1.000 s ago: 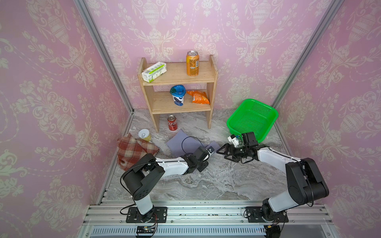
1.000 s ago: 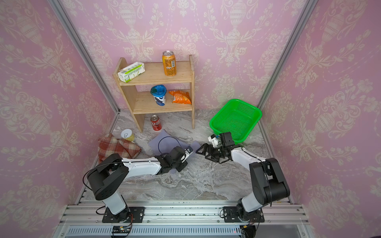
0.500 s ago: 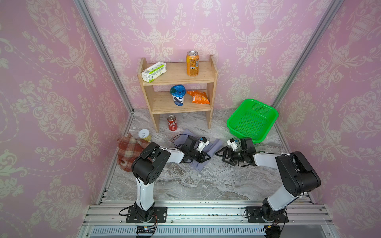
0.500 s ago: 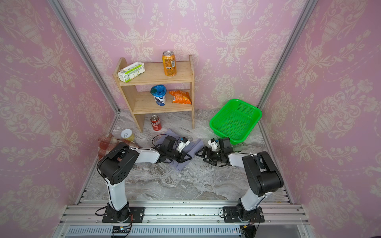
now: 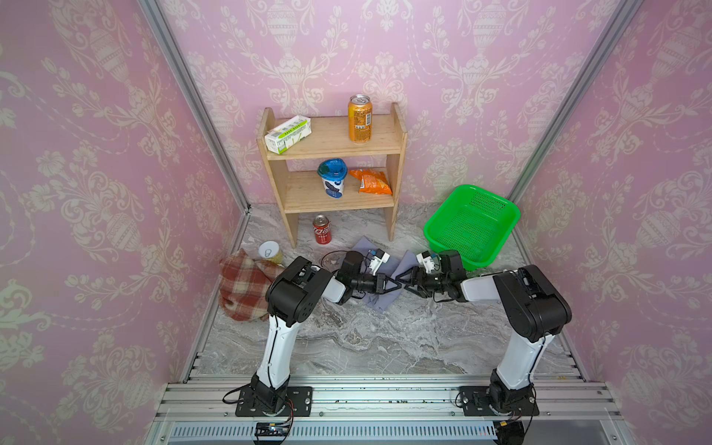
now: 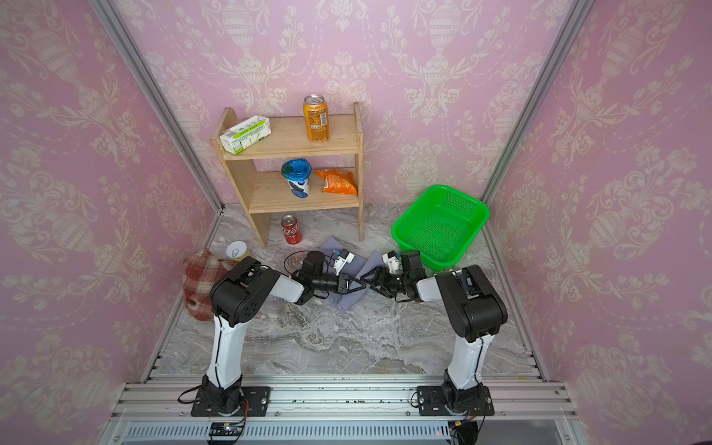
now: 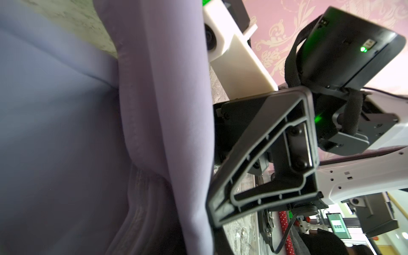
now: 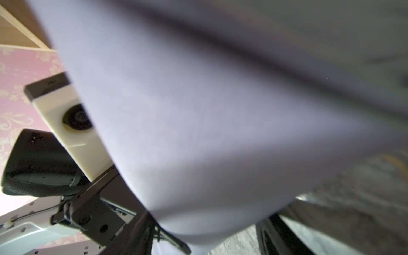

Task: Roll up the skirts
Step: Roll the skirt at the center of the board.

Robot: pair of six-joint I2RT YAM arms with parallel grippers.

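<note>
The lavender-grey skirt (image 5: 379, 302) lies bunched and folded on the marble floor in front of the shelf, seen in both top views (image 6: 348, 296). My left gripper (image 5: 393, 286) lies low over it, shut on a fold of the cloth. My right gripper (image 5: 406, 283) faces it tip to tip, jaws apart with a raised fold between them. Lavender cloth (image 7: 165, 110) fills the left wrist view beside a right finger (image 7: 265, 154). It also fills the right wrist view (image 8: 209, 110). The plaid skirt (image 5: 240, 287) sits crumpled by the left wall.
A green basket (image 5: 447, 246) stands just behind the right arm. The wooden shelf (image 5: 331, 148) holds a can, a box, a cup and a snack bag. A red can (image 5: 321, 230) and a yellow can (image 5: 269, 252) stand on the floor near the skirts.
The left gripper has pulled the lavender skirt's edge back and to the right, folding it over. The right gripper has moved left to meet it, and its jaws have narrowed.
</note>
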